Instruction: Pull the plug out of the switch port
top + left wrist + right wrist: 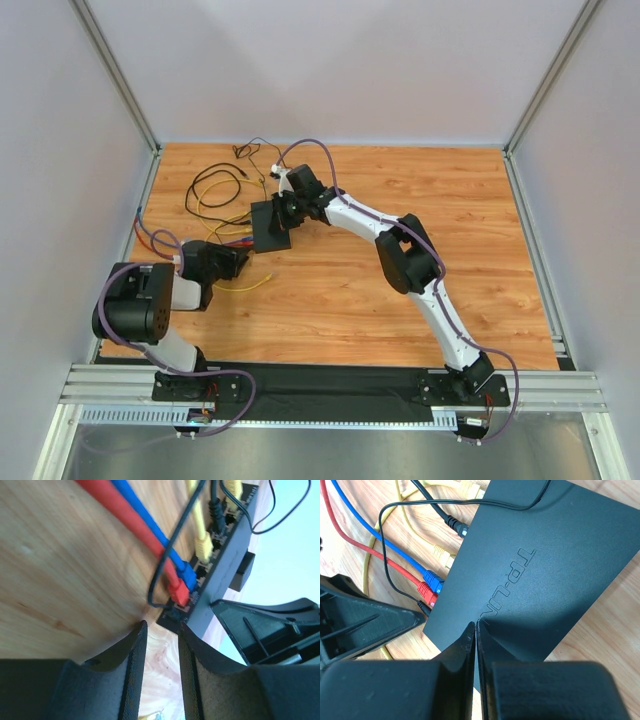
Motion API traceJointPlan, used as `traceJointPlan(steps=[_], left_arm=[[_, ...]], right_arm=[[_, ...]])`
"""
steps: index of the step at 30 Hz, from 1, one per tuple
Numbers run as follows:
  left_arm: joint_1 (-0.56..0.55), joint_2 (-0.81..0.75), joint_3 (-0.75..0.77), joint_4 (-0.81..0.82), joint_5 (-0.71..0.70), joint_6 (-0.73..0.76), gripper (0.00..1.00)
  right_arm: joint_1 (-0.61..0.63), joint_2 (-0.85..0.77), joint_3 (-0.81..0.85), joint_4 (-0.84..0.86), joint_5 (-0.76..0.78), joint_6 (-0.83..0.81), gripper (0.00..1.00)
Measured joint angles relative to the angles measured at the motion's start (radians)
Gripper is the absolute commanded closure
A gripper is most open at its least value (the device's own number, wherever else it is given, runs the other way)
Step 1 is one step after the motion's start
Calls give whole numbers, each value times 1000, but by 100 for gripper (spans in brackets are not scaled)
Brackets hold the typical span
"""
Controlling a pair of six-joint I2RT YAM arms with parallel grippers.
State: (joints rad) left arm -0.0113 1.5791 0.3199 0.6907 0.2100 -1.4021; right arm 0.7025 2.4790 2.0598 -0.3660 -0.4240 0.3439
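Note:
The switch (268, 228) is a flat black box on the wooden table, left of centre. Red (177, 591), blue (187, 575) and yellow (203, 547) plugs, and a black plug (215, 510), sit in the sockets along its left edge (225, 565). My left gripper (162, 630) is open, nothing between its fingers, tips just short of the switch's near corner, below the red plug. My right gripper (475, 625) is shut, tips resting on the switch's top face (545, 555). From there the red (426, 591) and blue (434, 580) plugs show at the left edge.
Black and yellow cables (215, 190) loop over the table behind and left of the switch. A loose yellow cable end (245, 285) lies by the left gripper (238, 262). Metal frame posts and white walls close in the table on three sides.

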Motion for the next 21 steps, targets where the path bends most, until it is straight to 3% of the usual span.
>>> traceJointPlan(steps=[7, 14, 21], left_arm=[[0, 148, -14, 232, -2, -89, 62], [0, 270, -35, 435, -1, -151, 71], [0, 287, -60, 488, -3, -164, 72]], right_arm=[[0, 0, 0, 0, 2, 0, 97], [0, 0, 0, 0, 4, 0, 98], [0, 0, 0, -1, 6, 4, 98]])
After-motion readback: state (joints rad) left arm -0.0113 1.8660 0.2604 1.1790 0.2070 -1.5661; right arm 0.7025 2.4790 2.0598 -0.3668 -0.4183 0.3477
